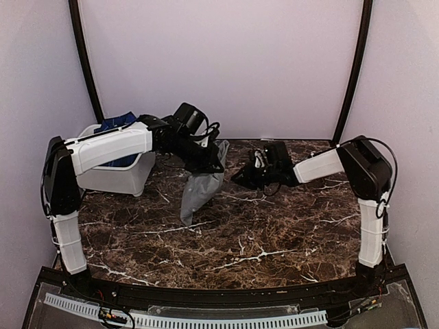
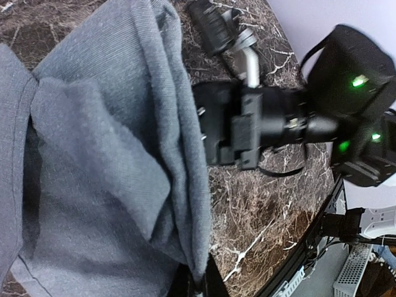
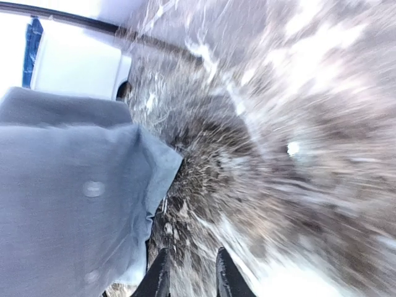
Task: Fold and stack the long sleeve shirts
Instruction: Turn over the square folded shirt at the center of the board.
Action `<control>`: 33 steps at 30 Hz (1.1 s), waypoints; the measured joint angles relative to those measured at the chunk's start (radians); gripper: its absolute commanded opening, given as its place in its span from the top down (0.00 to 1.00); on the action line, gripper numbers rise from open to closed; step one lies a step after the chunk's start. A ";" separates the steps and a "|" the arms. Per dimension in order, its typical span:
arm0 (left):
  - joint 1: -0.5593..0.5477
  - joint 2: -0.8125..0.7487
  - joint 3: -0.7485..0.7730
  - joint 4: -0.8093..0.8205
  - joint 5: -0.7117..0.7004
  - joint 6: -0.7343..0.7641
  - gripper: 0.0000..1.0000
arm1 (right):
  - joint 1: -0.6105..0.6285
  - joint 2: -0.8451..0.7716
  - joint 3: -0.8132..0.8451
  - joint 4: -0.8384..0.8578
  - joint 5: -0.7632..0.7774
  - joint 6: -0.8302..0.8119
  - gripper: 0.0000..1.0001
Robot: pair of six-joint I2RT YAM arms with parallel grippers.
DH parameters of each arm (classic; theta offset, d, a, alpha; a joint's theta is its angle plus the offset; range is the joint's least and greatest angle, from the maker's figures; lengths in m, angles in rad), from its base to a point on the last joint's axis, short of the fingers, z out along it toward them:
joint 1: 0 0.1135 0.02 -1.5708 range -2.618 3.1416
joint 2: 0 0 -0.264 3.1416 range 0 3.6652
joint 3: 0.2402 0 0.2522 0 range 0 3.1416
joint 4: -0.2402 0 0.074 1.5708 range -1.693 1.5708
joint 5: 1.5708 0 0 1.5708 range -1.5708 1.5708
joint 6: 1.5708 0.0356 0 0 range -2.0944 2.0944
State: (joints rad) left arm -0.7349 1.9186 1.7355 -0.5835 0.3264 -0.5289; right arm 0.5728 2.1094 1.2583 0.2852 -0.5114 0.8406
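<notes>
A: Now, the grey shirt [image 1: 197, 192]: where is it?
B: Bunched, hanging from the left hand [image 2: 197, 283] near the far edge of the surface [image 1: 240, 233], a little left of centre. Its lower end is down at the surface.
A: Grip?
B: Left hand is pinched closed on a fold of the grey cloth.
A: Right hand [image 3: 189, 279]?
B: Just beside the shirt, on its right. Fingers a narrow gap apart, empty. Its wrist view is blurred.
A: Plaid shirt [image 1: 118, 123]?
B: Blue, heaped in the white tub [image 1: 116, 179], far-left corner, well apart from the grey one.
</notes>
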 measured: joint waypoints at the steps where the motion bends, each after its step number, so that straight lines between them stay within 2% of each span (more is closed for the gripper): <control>1: -0.009 0.017 0.005 0.009 0.001 -0.005 0.97 | -0.022 -0.048 -0.021 -0.030 0.012 -0.020 0.71; 4: -0.054 0.104 0.055 0.040 0.000 -0.030 0.84 | -0.101 -0.196 -0.082 -0.107 0.048 -0.082 0.63; 5: -0.073 0.145 0.084 0.053 0.001 -0.040 0.75 | -0.123 -0.233 -0.097 -0.127 0.062 -0.092 0.60; 6: -0.092 0.181 0.112 0.064 0.003 -0.051 0.60 | -0.153 -0.277 -0.117 -0.145 0.076 -0.112 0.56; 8: -0.142 0.280 0.200 0.091 0.007 -0.072 0.46 | -0.201 -0.346 -0.153 -0.182 0.105 -0.141 0.49; 10: -0.192 0.380 0.315 0.092 0.008 -0.092 0.37 | -0.238 -0.411 -0.195 -0.228 0.141 -0.178 0.42; 14: -0.254 0.436 0.383 0.081 -0.003 -0.111 0.34 | -0.242 -0.498 -0.267 -0.303 0.183 -0.224 0.35; 18: -0.243 0.405 0.373 0.067 -0.049 -0.110 0.34 | -0.225 -0.541 -0.334 -0.340 0.204 -0.243 0.34; 20: -0.214 0.354 0.311 0.066 -0.079 -0.110 0.34 | -0.207 -0.549 -0.360 -0.357 0.221 -0.250 0.34; 28: -0.016 0.019 -0.117 0.115 -0.186 -0.100 0.36 | -0.071 -0.533 -0.380 -0.380 0.266 -0.255 0.36; 33: 0.057 -0.060 -0.288 0.134 -0.229 -0.058 0.36 | -0.013 -0.462 -0.355 -0.393 0.303 -0.255 0.38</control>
State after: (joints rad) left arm -0.6777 1.8587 1.4479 -0.4492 0.0978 -0.5865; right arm 0.5594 1.6470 0.9035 -0.1078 -0.2081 0.5858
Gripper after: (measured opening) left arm 0.642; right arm 0.632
